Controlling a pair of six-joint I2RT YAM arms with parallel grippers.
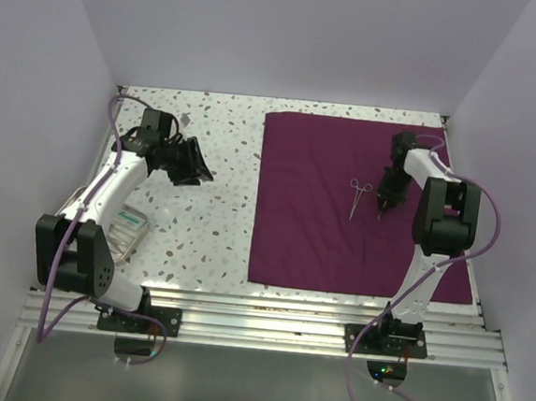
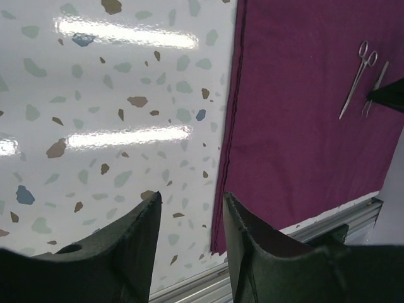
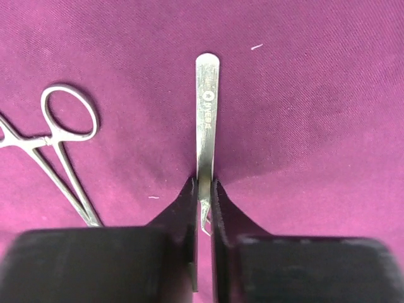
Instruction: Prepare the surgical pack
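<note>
The surgical pack, a dark-purple cloth, lies flat on the right half of the speckled table. On it rest steel ring-handled forceps and, just to their right, flat steel tweezers. My right gripper is low on the cloth, its jaws shut on the tweezers' lower part. The forceps lie untouched to the left of it. My left gripper hovers open and empty over bare table, near the cloth's left edge.
A clear plastic tray sits beside the left arm at the table's left side. An aluminium rail runs along the near edge. White walls close in the left, back and right.
</note>
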